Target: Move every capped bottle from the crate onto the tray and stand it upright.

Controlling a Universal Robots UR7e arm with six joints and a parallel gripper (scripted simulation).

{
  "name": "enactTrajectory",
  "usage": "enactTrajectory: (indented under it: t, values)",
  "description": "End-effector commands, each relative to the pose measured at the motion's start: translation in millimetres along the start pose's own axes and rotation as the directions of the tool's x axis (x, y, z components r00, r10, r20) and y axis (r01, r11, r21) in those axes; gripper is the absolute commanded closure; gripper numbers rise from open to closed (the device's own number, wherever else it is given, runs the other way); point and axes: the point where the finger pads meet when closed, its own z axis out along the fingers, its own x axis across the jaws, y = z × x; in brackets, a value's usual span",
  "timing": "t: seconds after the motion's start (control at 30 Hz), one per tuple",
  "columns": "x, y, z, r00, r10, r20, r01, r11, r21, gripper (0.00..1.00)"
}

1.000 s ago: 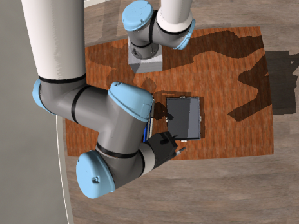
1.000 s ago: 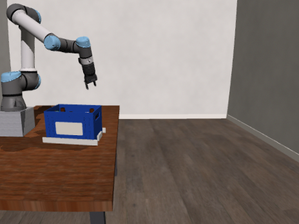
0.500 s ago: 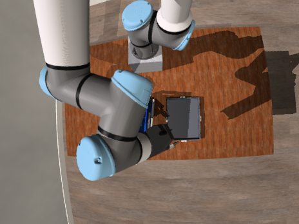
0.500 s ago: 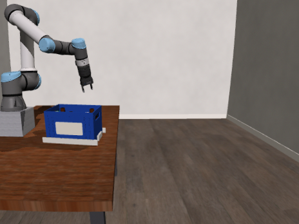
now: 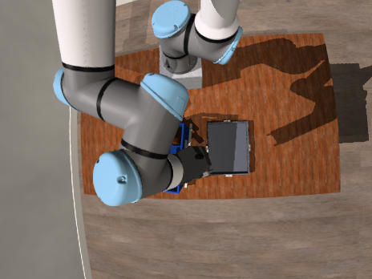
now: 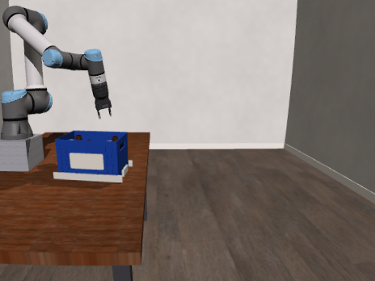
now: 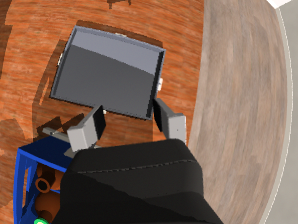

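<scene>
The blue crate (image 6: pixel 92 152) stands on the wooden table; my arm hides most of it in the top view (image 5: pixel 181 138). The dark grey tray (image 5: pixel 228 147) lies flat right beside the crate and shows empty in the wrist view (image 7: pixel 109 72). My gripper (image 6: pixel 104 114) is open and empty. It hangs well above the crate's side nearest the tray, fingers pointing down over the tray's near edge.
The arm's grey base block (image 6: pixel 16 151) stands at the back of the table. The table's edge (image 6: pixel 145 178) runs close beside the crate and tray. My arm's elbow and wrist (image 5: pixel 136 132) hang over the crate in the top view.
</scene>
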Motion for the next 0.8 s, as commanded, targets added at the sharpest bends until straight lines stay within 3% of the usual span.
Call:
enactTrajectory:
  t: [0.0, 0.17, 0.63, 0.77]
  values:
    - [-15.9, 8.5, -0.8, 0.998, 0.057, 0.014, -0.056, 0.998, -0.037, 0.0]
    - [-15.3, 9.5, -0.9, 0.998, 0.059, 0.015, -0.058, 0.998, -0.038, 0.0]
    - [-46.7, 43.2, -8.6, 0.977, 0.208, 0.045, -0.2, 0.971, -0.134, 0.0]
    - [-43.3, 41.8, -8.6, 0.979, 0.199, 0.043, -0.192, 0.973, -0.128, 0.0]
